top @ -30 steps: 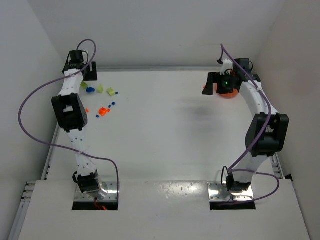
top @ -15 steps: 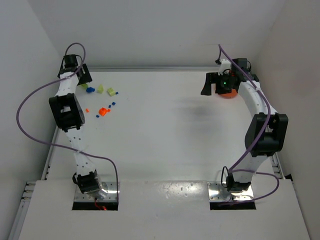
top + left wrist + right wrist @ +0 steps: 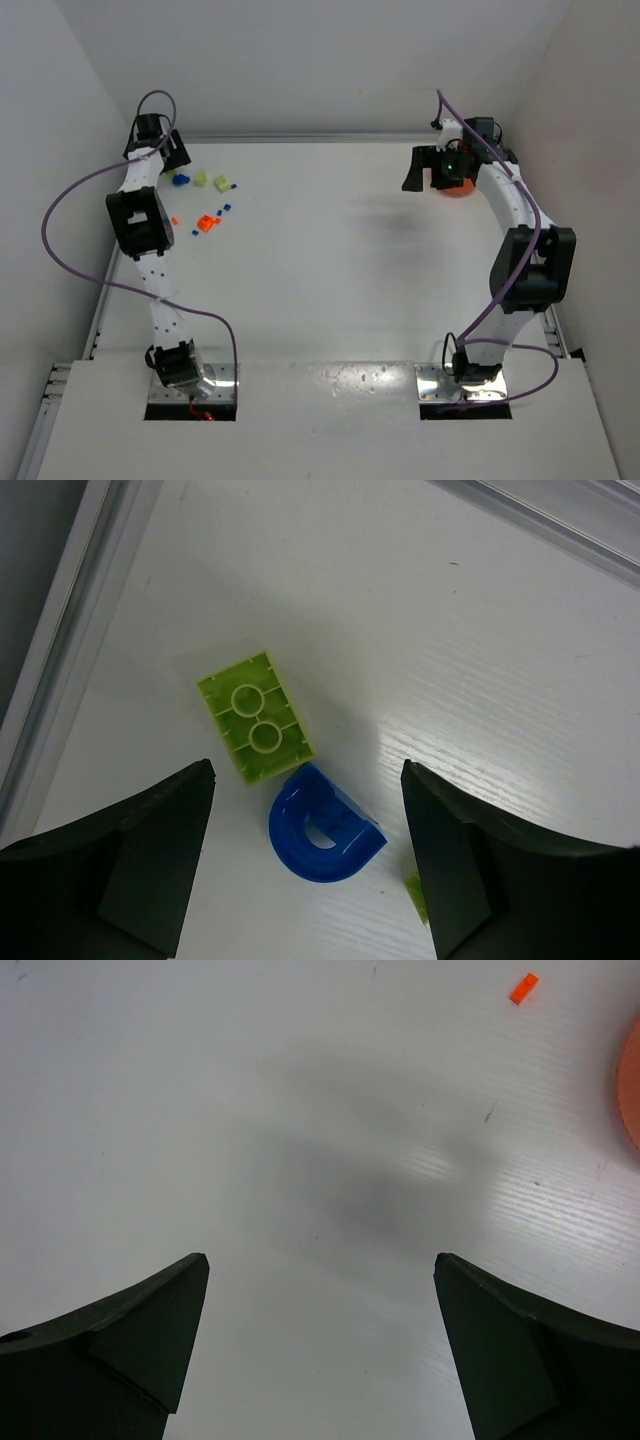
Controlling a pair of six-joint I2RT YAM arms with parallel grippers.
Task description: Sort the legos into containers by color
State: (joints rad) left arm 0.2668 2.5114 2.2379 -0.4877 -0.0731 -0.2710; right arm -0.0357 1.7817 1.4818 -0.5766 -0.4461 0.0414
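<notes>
Between spread left fingers (image 3: 150, 860), blue arched lego (image 3: 325, 825) beside yellow-green one (image 3: 254, 714), perhaps upturned; right fingers (image 3: 130, 1340) apart.

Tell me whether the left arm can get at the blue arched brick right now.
Probably yes: the left gripper is open directly over the blue arched brick, which lies uncovered. The yellow-green brick right beside it might get nudged.

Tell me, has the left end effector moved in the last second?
Yes. In the top view the left end effector has lowered toward the yellow-green lego, which stays put.
</notes>
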